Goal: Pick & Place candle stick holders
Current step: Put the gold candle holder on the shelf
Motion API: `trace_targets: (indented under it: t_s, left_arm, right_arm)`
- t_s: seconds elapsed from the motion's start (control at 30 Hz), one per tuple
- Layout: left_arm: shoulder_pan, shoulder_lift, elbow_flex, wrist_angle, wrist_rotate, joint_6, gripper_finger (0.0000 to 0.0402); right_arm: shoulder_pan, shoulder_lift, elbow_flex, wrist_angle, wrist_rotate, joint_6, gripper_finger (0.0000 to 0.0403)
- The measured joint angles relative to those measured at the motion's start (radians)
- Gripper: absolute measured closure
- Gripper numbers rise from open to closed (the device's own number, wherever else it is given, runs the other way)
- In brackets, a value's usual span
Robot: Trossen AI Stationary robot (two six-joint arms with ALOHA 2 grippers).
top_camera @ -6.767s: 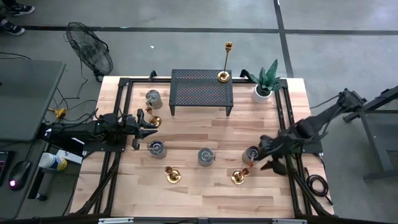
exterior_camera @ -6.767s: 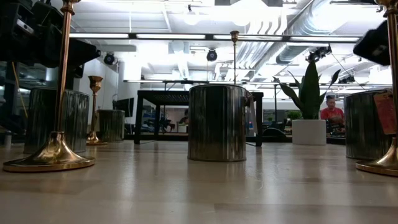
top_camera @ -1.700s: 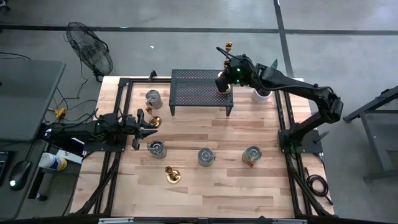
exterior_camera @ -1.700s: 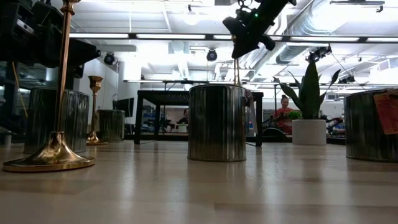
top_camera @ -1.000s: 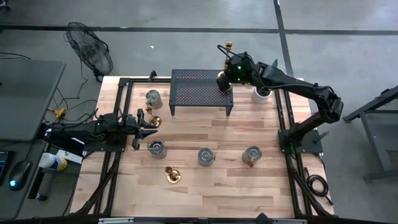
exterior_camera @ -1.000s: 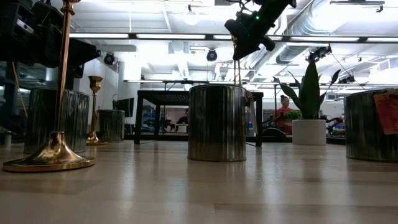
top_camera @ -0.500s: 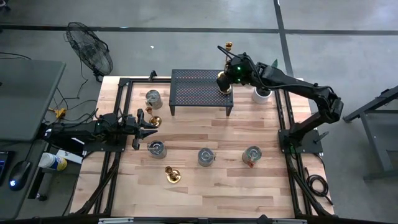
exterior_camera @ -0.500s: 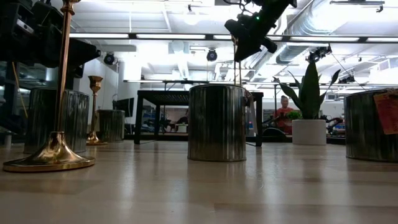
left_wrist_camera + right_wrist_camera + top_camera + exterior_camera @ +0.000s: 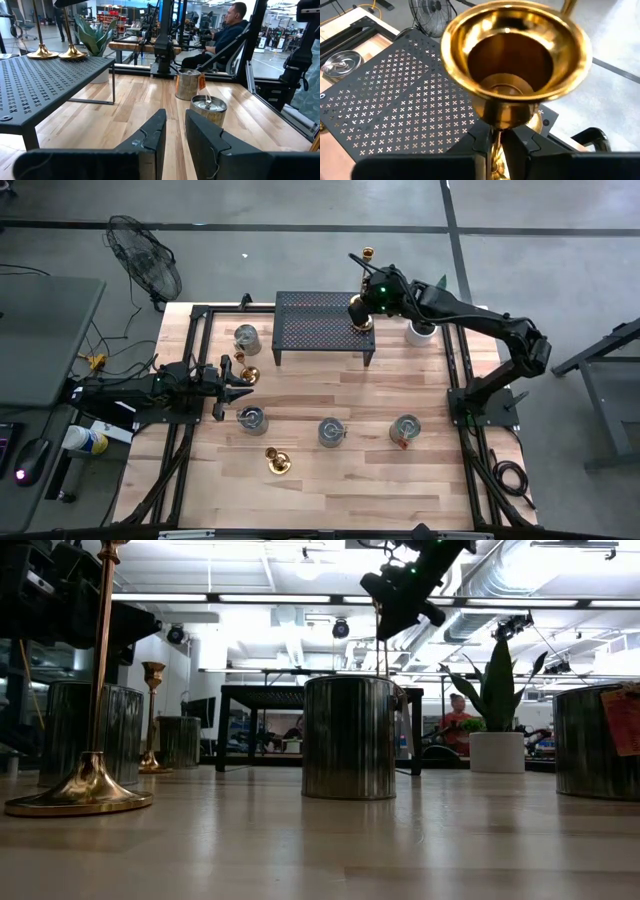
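My right claw (image 9: 496,142) pinches the thin stem of a shiny gold candle stick holder (image 9: 512,65). It stands straight up, over the black holey metal shelf (image 9: 320,320).

The gold candle stick holders (image 9: 512,65) are polished brass, mirror-glossy. The black raised shelf (image 9: 322,323) is matt perforated metal. The pale wood-plank table (image 9: 340,475) looks smooth with a satin sheen. The small grey cylindrical tins (image 9: 349,737) are shiny, ribbed metal.
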Motion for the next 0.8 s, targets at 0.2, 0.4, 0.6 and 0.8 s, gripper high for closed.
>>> trace_targets:
  t_s: [0.2,0.4,0.6,0.8]
  left_arm:
    - [0.000,0.000,0.000,0.000,0.000,0.000,0.0330]
    - [0.000,0.000,0.000,0.000,0.000,0.000,0.0330]
    - [0.000,0.000,0.000,0.000,0.000,0.000,0.0330]
    - [0.000,0.000,0.000,0.000,0.000,0.000,0.0330]
  right_arm:
    - [0.000,0.009,0.000,0.012,-0.005,-0.001,0.0386]
    - [0.000,0.009,0.000,0.004,-0.006,0.001,0.0377]
    - [0.000,0.009,0.000,-0.003,-0.006,-0.003,0.0378]
    - [-0.001,0.009,0.000,-0.003,0.003,-0.009,0.0381]
